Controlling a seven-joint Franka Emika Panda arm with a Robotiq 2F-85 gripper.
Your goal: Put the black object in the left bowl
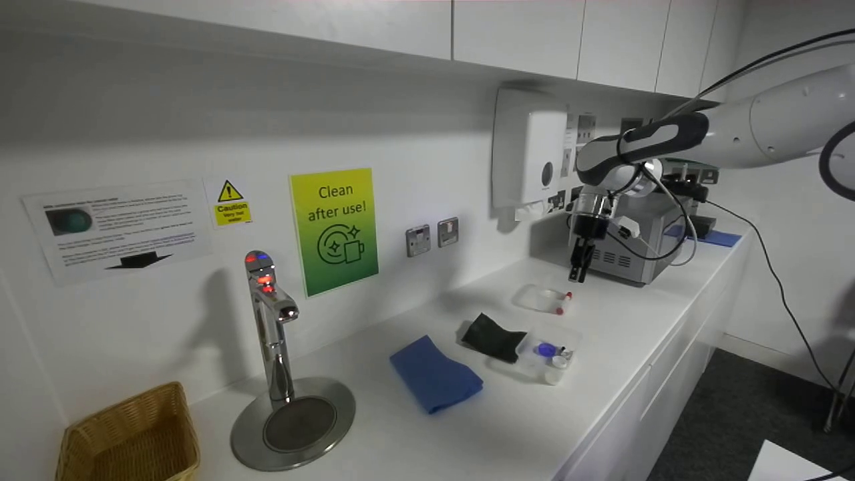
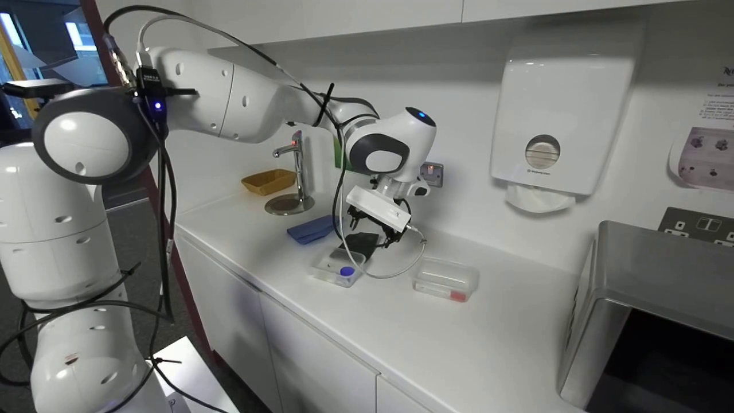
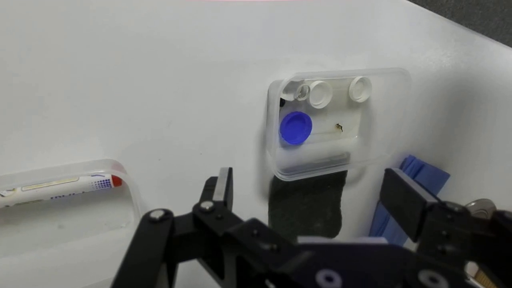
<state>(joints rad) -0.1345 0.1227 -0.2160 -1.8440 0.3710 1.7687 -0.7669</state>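
The black object is a floppy dark square on the white counter, seen in both exterior views. Its edge reaches the left bowl, a shallow translucent tub. In the wrist view, the bowl's rim covers the far end of the black object. A blue cap and several small white bits lie inside the bowl. My gripper is open, its fingers wide apart with nothing between them. In an exterior view the gripper hangs well above the counter, pointing down.
A plain clear tub holding a red-ended marker stands beside the bowl. A folded blue pad lies on the other side of the black object. Further along are a tap and a wicker basket. A grey appliance stands opposite.
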